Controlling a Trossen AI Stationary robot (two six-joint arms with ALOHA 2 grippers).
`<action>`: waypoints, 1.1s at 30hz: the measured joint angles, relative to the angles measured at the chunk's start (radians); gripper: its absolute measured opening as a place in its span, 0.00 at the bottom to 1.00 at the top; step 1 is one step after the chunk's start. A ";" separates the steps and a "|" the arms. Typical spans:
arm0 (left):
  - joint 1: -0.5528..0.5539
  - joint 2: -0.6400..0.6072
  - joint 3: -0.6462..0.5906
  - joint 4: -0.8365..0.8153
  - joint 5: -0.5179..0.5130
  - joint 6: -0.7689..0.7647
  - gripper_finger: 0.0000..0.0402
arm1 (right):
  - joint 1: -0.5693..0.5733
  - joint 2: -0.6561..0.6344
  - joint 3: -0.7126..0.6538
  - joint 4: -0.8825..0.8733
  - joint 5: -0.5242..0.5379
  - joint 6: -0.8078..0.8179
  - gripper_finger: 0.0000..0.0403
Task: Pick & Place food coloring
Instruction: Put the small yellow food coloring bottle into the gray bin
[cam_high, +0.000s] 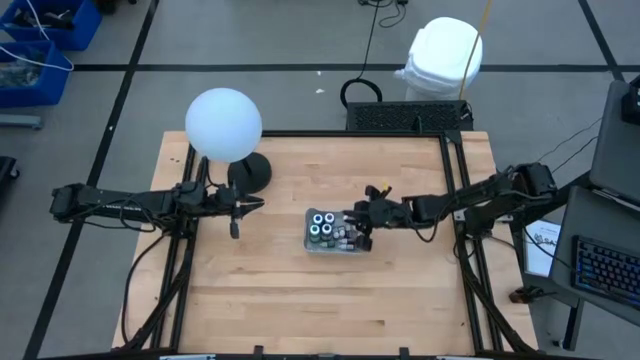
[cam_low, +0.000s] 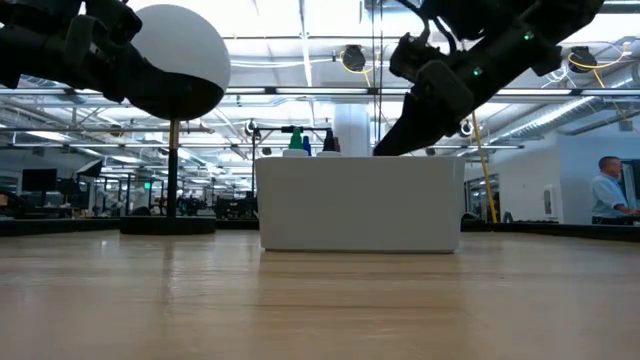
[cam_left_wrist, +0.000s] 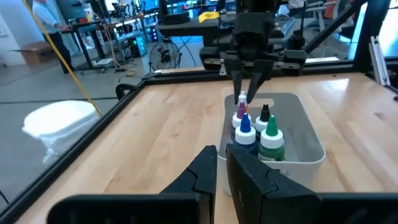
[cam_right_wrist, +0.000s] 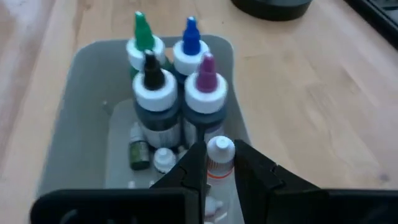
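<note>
**Right gripper closed on a small vial over the tray**

From above, the right gripper (cam_high: 362, 222) reached over the clear tray (cam_high: 352, 249) near the table's (cam_high: 300, 300) middle, fingers above the tray's end away from the four dark round bottles (cam_high: 321, 227). The left gripper (cam_high: 240, 208) waited well apart, beside the lamp (cam_high: 224, 124). Colours and caps could not be told here.

The level view showed only the tray's pale wall (cam_low: 360, 205), green and blue tips (cam_low: 297, 138) poking above it, and the right arm (cam_low: 450, 80) slanting down behind the wall; the fingers were hidden.

The left wrist view looked past the left gripper's (cam_left_wrist: 221, 163) nearly shut, empty fingers to the right gripper (cam_left_wrist: 250, 96) descending into the tray, with blue, green, black and purple spouted bottles (cam_left_wrist: 258, 134) just in front of it.

Only the right wrist view showed the grip: the fingers (cam_right_wrist: 193, 163) clamped a tiny white-capped vial (cam_right_wrist: 219, 155) with an orange body, just in front of the purple-tipped bottle (cam_right_wrist: 205, 93). More small vials (cam_right_wrist: 149, 154) lay beside the fingers. No label was readable.
</note>
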 joint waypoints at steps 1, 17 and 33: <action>0.000 0.000 0.000 0.000 0.000 0.004 0.11 | -0.008 0.000 0.000 -0.004 -0.014 -0.012 0.12; 0.000 0.000 0.000 0.030 0.000 0.032 0.11 | -0.030 0.000 -0.002 -0.016 -0.023 -0.138 0.12; 0.001 0.000 0.000 0.027 0.000 0.151 0.11 | 0.104 -0.082 0.073 -0.202 -0.096 -0.153 0.12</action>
